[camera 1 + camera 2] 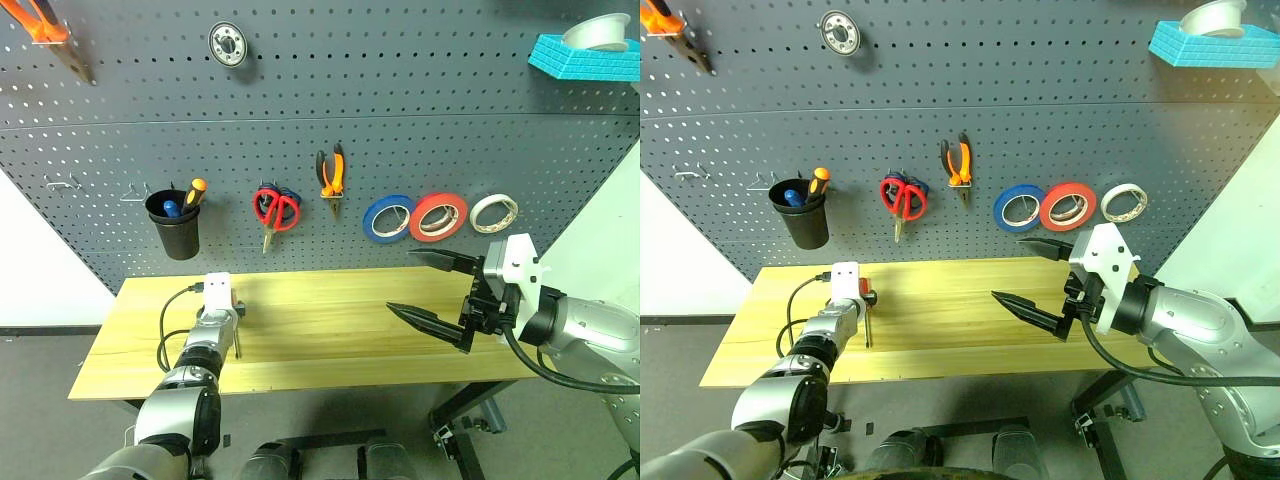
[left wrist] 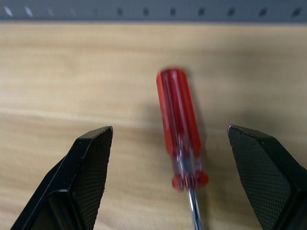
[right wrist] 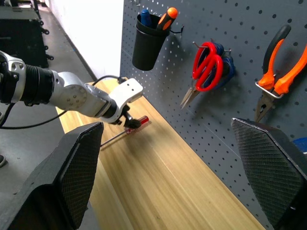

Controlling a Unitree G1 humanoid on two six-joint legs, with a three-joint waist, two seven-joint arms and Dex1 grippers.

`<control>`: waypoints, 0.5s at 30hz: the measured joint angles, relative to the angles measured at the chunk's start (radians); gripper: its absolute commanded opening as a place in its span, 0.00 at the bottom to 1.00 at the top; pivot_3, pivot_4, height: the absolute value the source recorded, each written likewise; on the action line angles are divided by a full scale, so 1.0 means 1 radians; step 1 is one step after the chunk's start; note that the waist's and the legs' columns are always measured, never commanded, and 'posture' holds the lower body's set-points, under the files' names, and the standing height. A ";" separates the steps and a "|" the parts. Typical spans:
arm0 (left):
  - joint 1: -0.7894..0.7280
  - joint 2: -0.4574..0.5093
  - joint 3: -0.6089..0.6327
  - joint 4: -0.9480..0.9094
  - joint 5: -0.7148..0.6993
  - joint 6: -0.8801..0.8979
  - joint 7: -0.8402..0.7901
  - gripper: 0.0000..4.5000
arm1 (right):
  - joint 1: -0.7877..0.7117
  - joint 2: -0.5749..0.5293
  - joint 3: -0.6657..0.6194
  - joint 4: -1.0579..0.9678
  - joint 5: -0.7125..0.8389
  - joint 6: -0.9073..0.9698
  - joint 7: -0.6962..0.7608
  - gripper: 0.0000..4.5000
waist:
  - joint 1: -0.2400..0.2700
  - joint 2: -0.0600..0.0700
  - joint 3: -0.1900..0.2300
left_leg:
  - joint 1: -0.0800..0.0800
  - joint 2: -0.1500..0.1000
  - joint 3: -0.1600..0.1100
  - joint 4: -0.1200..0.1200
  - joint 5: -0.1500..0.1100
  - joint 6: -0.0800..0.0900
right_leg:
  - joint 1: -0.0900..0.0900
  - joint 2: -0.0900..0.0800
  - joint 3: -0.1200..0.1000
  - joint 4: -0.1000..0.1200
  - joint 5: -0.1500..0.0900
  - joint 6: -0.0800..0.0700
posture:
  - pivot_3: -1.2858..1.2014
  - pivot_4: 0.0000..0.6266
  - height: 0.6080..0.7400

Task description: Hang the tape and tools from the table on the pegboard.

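A slim screwdriver (image 2: 178, 124) with a translucent red handle lies on the table (image 1: 330, 330) near its left end, shaft toward the front edge. My left gripper (image 2: 169, 132) hangs low over it, open, one finger on each side of the handle without touching. My right gripper (image 1: 402, 281) is open and empty in the air over the table's right half. On the pegboard (image 1: 400, 120) hang the red tape (image 1: 438, 217), red-handled scissors (image 1: 276, 210) and orange-and-black pliers (image 1: 331, 172).
A blue roll (image 1: 388, 217) and a cream-white roll (image 1: 494, 212) flank the red tape. A black cup (image 1: 173, 222) with blue and orange handles hangs at the left. Bare hooks (image 1: 65, 183) sit left of it. A teal shelf (image 1: 585, 55) is at the top right.
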 measured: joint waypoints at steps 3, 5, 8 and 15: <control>-0.014 0.001 0.013 0.042 -0.017 -0.005 0.005 0.89 | 0.000 0.000 0.000 0.000 0.001 0.001 0.000 1.00 | 0.000 0.000 0.000 | 0.000 0.000 0.000 0.000 0.000 0.000 | 0.000 0.000 0.000 0.000 0.000 0.000 | 0.42 0.00 0.55; -0.018 0.005 0.019 0.064 -0.025 -0.011 0.006 0.89 | 0.000 0.000 0.000 0.000 0.004 0.002 -0.001 1.00 | -0.001 0.000 0.000 | 0.000 0.000 0.000 0.000 0.000 0.000 | 0.000 0.000 0.000 0.000 0.000 0.000 | 0.42 0.00 0.55; -0.020 0.014 0.020 0.087 -0.025 -0.028 0.007 0.89 | 0.000 -0.001 -0.001 0.000 0.007 0.007 -0.001 1.00 | -0.003 -0.001 0.000 | 0.000 0.000 0.000 0.000 0.000 0.000 | 0.000 0.000 0.000 0.000 0.000 0.000 | 0.42 0.00 0.55; -0.025 0.015 0.027 0.116 -0.043 -0.049 0.004 0.89 | 0.001 -0.004 -0.009 -0.001 0.009 0.019 -0.001 1.00 | -0.004 -0.001 -0.001 | 0.000 0.000 0.000 0.000 0.000 0.000 | 0.000 0.000 0.000 0.000 0.000 0.000 | 0.42 0.00 0.55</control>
